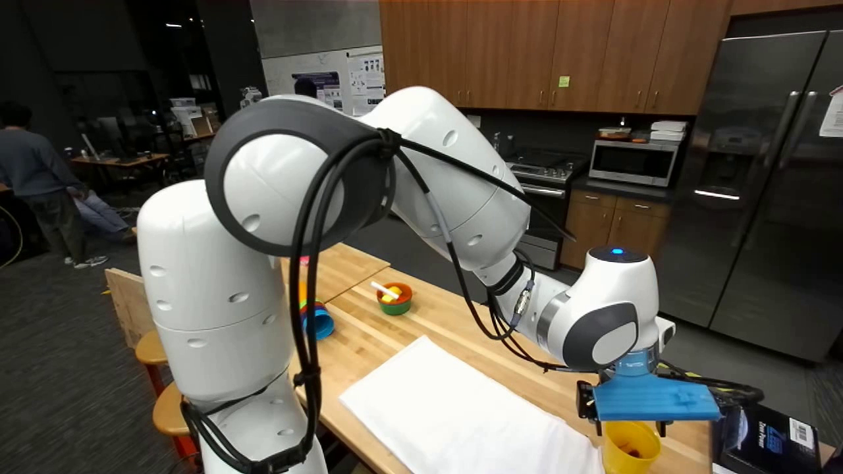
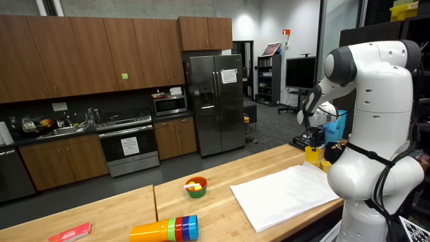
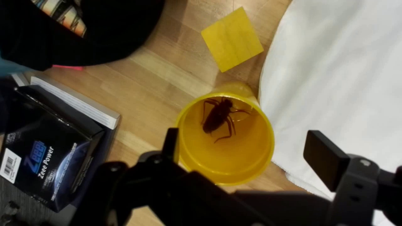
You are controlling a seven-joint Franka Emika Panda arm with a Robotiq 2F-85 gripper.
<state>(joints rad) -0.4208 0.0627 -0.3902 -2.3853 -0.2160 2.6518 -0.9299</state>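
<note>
The black two-finger gripper is hanging over the round yellow plastic cup on the wooden table, jaws spread wide, gripping nothing. The cup is holding a dark brown insect-shaped object; in the wrist view, a white rectangular cloth is lying at its 2 o'clock. I am judging this step as alignment; the next is probably calling for centring towards 9 o'clock, then closing.

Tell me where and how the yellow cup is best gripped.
The yellow cup stands upright, open end up, beneath the open gripper, so I'd probably come from straight above and close the jaws across its round outer wall, just below the rim. Gripping outside should also avoid the dark insect inside.
</note>
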